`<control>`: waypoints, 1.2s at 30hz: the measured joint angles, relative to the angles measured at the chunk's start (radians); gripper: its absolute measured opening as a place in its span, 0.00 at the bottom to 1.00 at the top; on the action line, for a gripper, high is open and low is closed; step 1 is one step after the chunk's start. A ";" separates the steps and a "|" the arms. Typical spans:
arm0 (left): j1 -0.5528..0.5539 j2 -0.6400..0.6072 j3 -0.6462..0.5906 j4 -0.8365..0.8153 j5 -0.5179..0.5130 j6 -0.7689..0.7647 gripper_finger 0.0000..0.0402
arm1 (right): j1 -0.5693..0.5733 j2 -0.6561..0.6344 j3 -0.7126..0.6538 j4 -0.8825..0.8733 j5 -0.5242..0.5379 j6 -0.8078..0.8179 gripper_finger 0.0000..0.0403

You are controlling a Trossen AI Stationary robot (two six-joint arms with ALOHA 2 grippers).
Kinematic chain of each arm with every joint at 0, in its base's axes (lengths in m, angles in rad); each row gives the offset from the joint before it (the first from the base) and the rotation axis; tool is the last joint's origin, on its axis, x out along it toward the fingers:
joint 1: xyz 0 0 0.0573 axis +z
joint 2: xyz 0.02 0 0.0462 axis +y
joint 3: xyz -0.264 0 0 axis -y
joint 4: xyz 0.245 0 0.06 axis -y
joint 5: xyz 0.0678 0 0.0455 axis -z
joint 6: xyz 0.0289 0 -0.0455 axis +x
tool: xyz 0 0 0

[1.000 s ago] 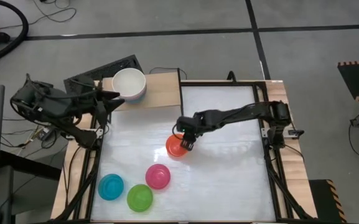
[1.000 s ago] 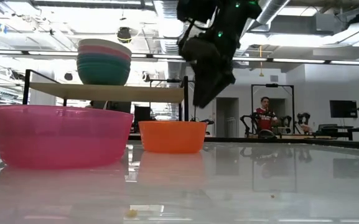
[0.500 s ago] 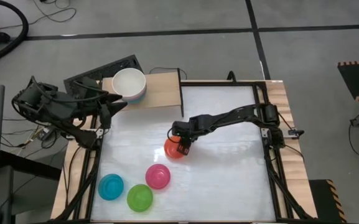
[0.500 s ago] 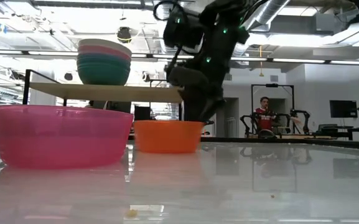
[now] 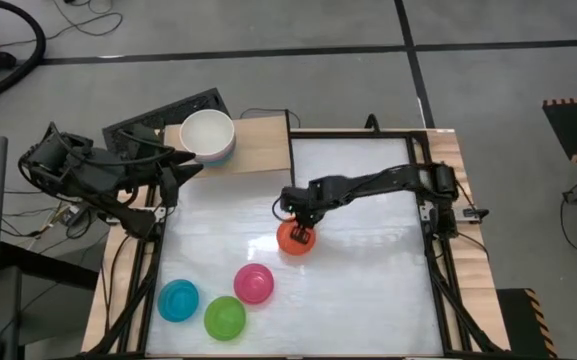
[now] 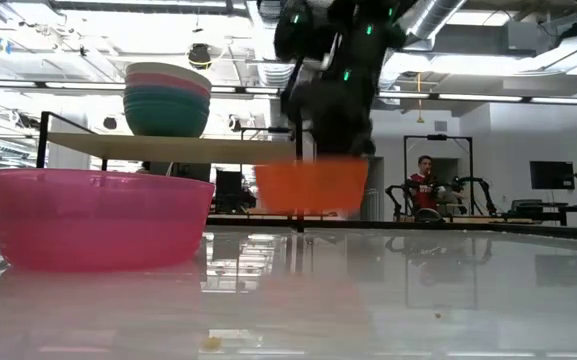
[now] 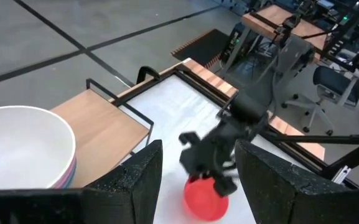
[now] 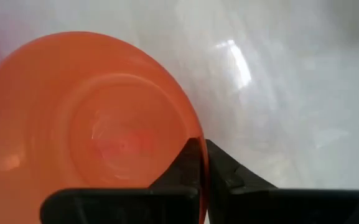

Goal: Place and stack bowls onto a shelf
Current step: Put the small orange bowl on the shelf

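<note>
Both fingers of the right gripper [image 8: 203,163] pinch the orange bowl's [image 8: 98,124] rim.

We see bright ceiling lights glaring on the glossy tabletop [image 6: 418,290]; above it the orange bowl [image 6: 311,186] is motion-blurred

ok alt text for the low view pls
The right pincer holds an orange bowl by its rim, lifted off the white table. A pink bowl sits nearer on the left, and behind it a shelf carries a stack of bowls.
</note>
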 joint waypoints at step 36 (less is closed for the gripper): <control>0.000 0.000 0.000 -0.055 -0.101 -0.032 0.46 | -0.394 0.127 0.636 0.039 0.005 -0.211 0.06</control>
